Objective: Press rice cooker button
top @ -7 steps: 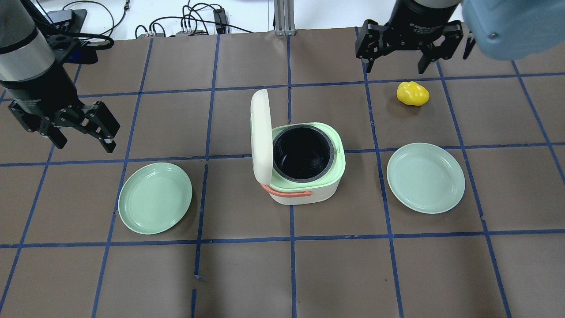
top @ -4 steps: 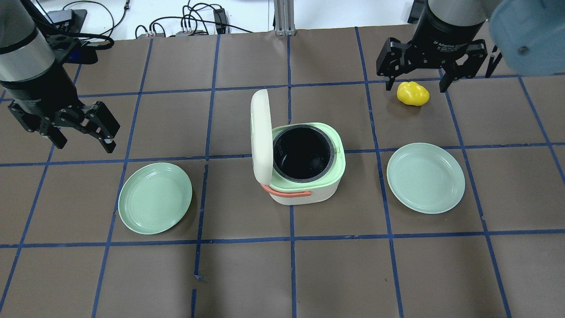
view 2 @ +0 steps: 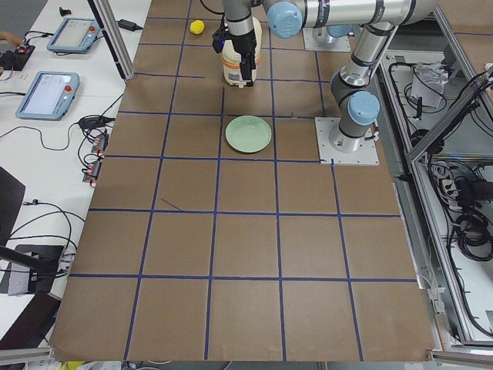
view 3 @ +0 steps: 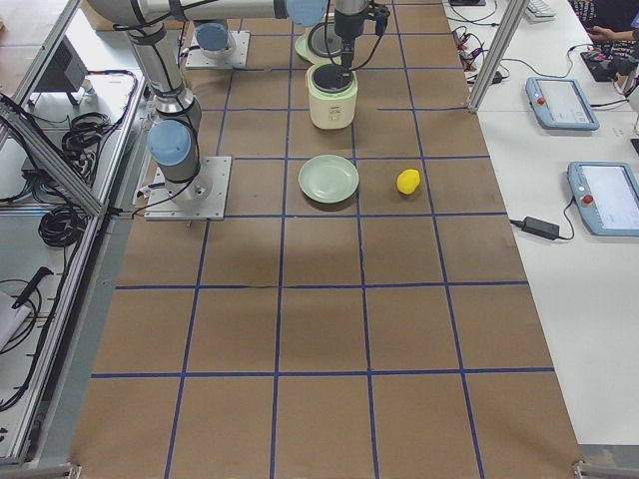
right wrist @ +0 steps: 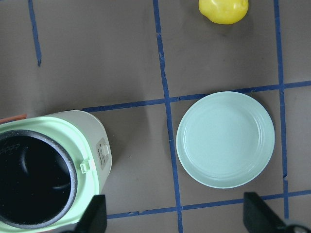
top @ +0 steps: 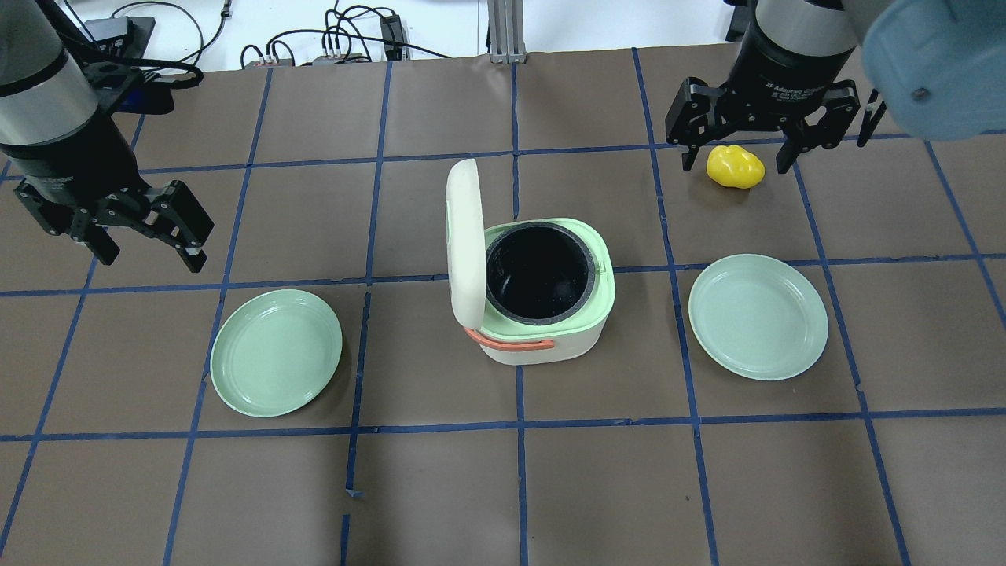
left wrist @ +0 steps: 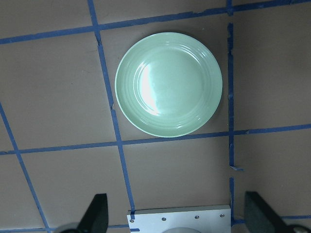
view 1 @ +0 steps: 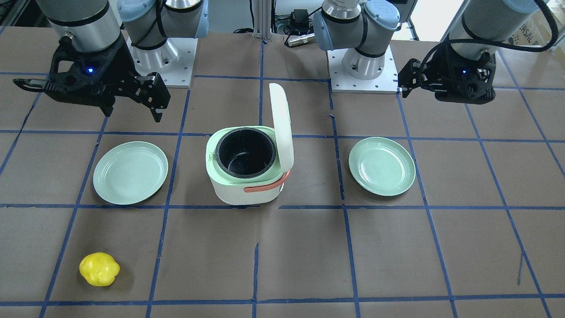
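Observation:
The rice cooker (top: 550, 338) stands mid-table, cream body with a green rim. Its lid (top: 465, 244) stands open on the left side and the black pot is empty. It also shows in the front view (view 1: 242, 185). Its small button panel (right wrist: 103, 154) shows in the right wrist view, on the side toward the right plate. My right gripper (top: 737, 157) is open and empty. It hangs high above the far right of the table, roughly over the right plate. My left gripper (top: 149, 253) is open and empty, high at the far left.
A green plate (top: 276, 352) lies left of the cooker and another (top: 758, 316) lies right of it. The left wrist view shows the left plate (left wrist: 168, 83) straight below. Cables lie beyond the table's far edge.
My right gripper has moved right and nearer, and now shows near the yellow pepper in the overhead view. The left arm and the cooker have not moved.

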